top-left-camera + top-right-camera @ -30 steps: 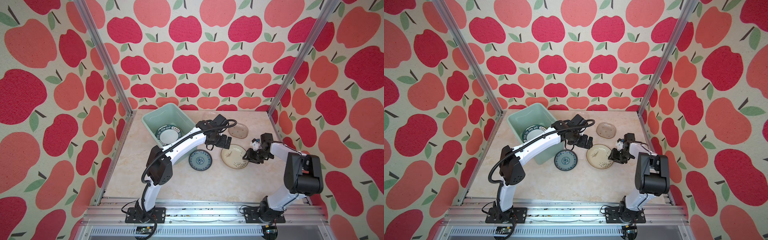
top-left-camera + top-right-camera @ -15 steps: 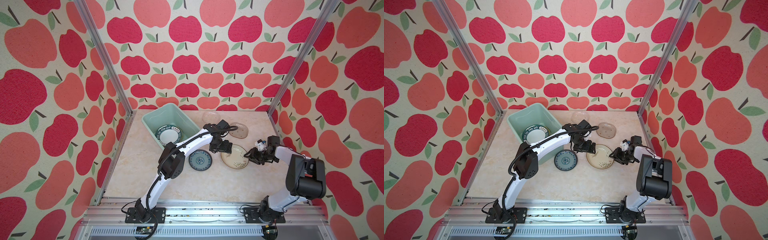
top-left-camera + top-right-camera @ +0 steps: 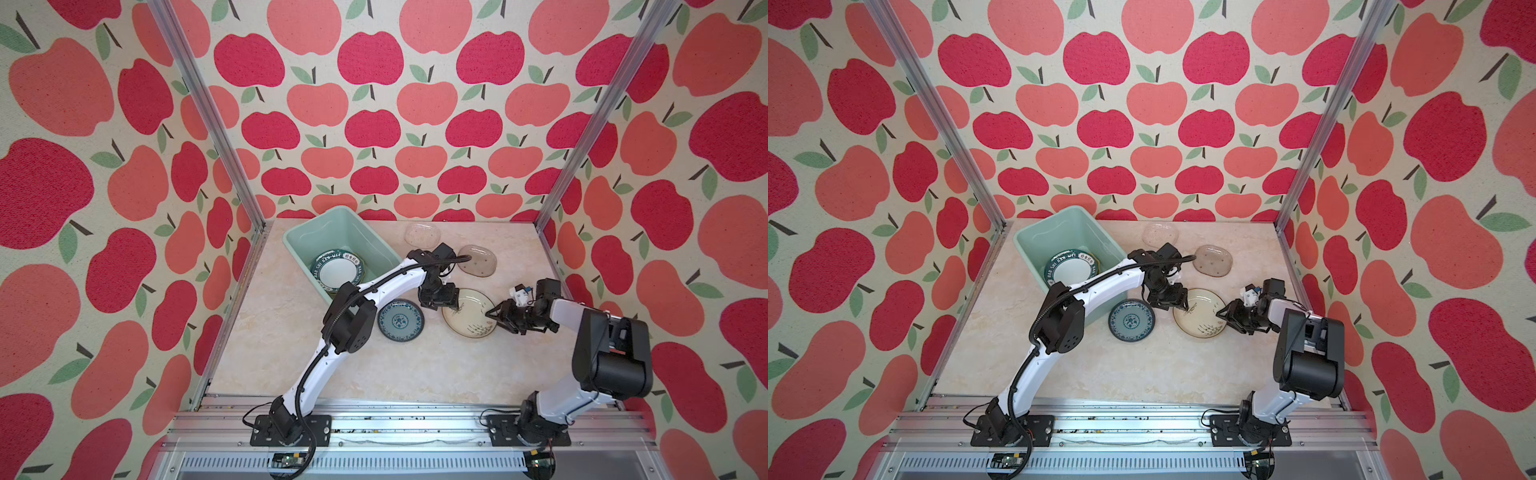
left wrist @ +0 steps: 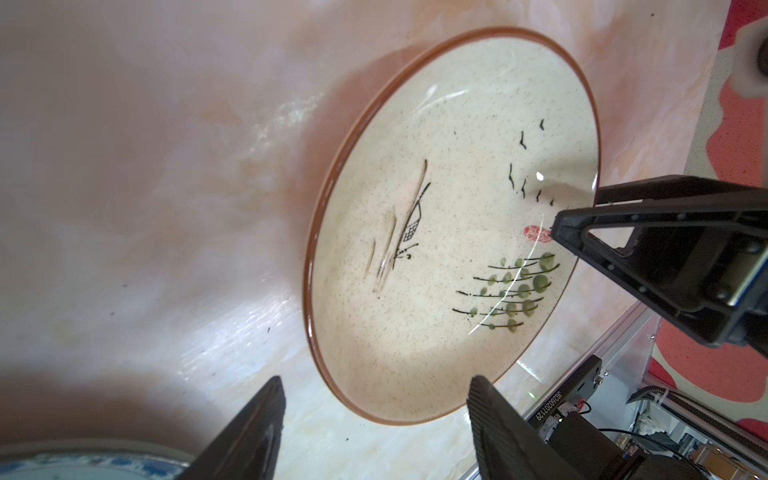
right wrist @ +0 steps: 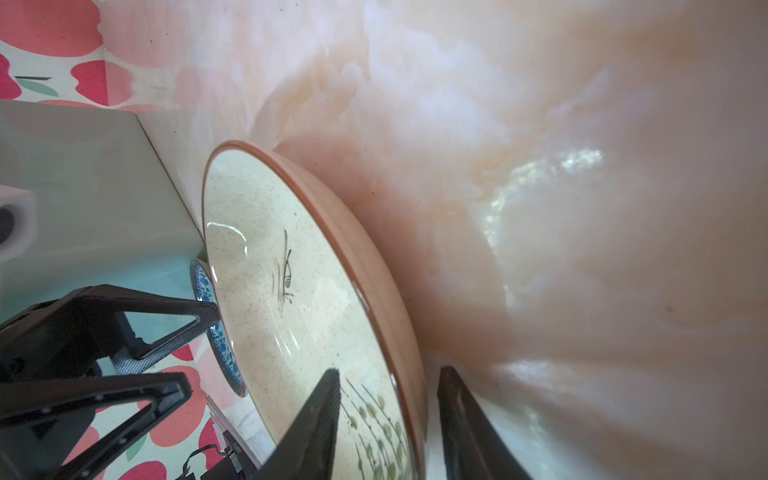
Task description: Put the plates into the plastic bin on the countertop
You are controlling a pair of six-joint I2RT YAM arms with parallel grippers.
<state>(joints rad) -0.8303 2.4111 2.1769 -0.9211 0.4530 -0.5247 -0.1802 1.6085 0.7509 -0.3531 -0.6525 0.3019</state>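
A cream plate (image 3: 469,309) with a brown rim and painted reeds lies on the countertop (image 3: 415,365). My right gripper (image 3: 496,318) is open around the plate's right rim (image 5: 409,374), one finger over the plate and one under it. My left gripper (image 3: 438,301) hovers open at the plate's left rim, which sits between its fingers (image 4: 490,415) untouched. A teal patterned plate (image 3: 401,321) lies to the left. The mint plastic bin (image 3: 291,243) holds a white plate (image 3: 337,270) with a dark lettered rim.
Two glass oval plates (image 3: 478,260) (image 3: 422,235) lie behind the arms, near the back wall. The bin's near corner is hidden under my left arm. Apple-patterned walls and aluminium rails (image 3: 395,409) close in the counter.
My left gripper came forward from beside the glass plate to the cream plate's left rim, and its jaws narrowed. My right gripper shifted slightly forward, still at the right rim.
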